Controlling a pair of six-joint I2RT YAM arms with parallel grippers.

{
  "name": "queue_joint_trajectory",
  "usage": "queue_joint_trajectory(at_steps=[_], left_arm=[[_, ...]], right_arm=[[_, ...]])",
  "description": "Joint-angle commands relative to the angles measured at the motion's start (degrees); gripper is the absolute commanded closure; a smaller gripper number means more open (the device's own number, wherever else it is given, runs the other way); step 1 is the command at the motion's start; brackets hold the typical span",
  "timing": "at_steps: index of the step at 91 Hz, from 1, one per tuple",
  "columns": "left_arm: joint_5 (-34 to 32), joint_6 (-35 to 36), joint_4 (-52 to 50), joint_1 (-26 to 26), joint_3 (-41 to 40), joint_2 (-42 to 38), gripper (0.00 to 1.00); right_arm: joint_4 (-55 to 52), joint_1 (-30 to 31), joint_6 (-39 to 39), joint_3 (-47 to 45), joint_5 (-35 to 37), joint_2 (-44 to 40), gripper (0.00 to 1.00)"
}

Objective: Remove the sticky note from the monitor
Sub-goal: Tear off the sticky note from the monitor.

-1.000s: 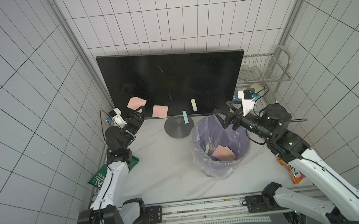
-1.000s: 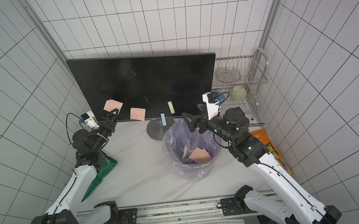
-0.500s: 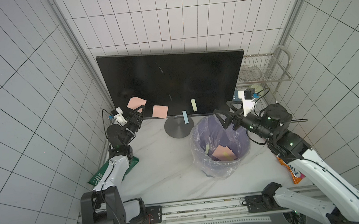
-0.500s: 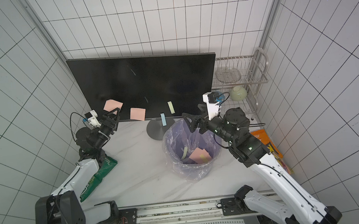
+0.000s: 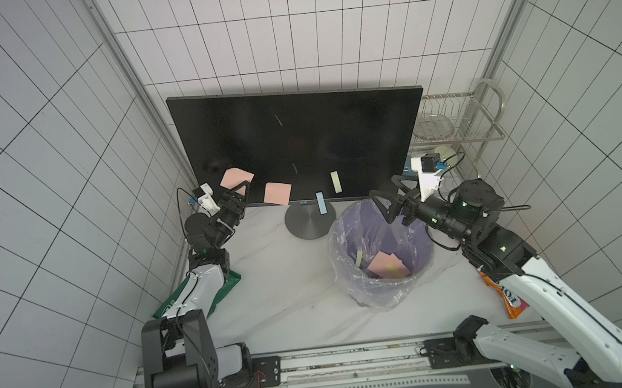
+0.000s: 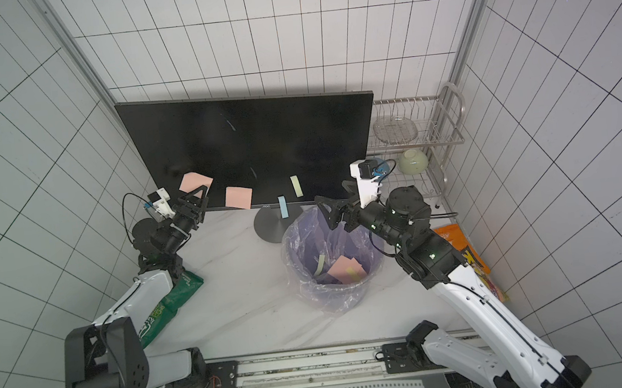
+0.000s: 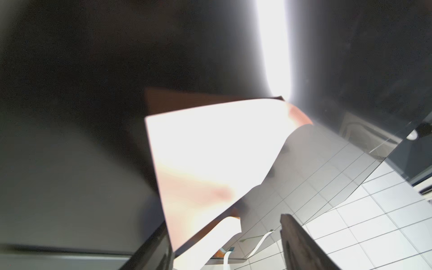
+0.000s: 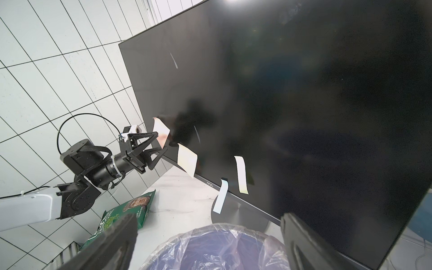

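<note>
At the table's (image 5: 291, 283) far left corner, the left end effector (image 5: 240, 195) straddles the loose lower edge of the leftmost pink sticky note (image 5: 236, 177), which is stuck low on the left of the monitor (image 5: 295, 133). Its jaws stand apart and are not yet pinching. It should close on the free paper only, clear of the glass, then peel gently away from the top, where the glue probably sits. The right end effector (image 5: 384, 190) hovers open and empty above the bin (image 5: 336, 247).
</note>
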Motion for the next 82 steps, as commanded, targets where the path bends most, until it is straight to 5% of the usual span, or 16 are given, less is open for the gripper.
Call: queue_joint_trajectory(at_steps=[1, 18, 38, 59, 82], left_arm=[[0.54, 0.00, 1.65, 0.28, 1.47, 0.70, 0.39], [0.51, 0.35, -0.05, 0.26, 2.00, -0.26, 0.52], [-0.94, 2.00, -3.12, 0.28, 1.15, -2.64, 0.83], [-1.20, 2.25, -3.69, 0.31, 0.62, -2.48, 1.00], [-0.59, 4.33, -5.50, 0.36, 0.75, -3.85, 1.00]], right_arm=[[0.05, 0.62, -0.48, 2.15, -0.32, -0.41, 0.01], [-0.11, 0.63, -0.48, 2.04, -0.18, -0.75, 0.01], [0.37, 0.96, 0.02, 1.60, -0.26, -1.05, 0.01], [0.23, 1.11, 0.07, 1.34, 0.07, -1.61, 0.01], [-0.11, 1.12, -0.04, 1.34, 0.23, -1.77, 0.01]])
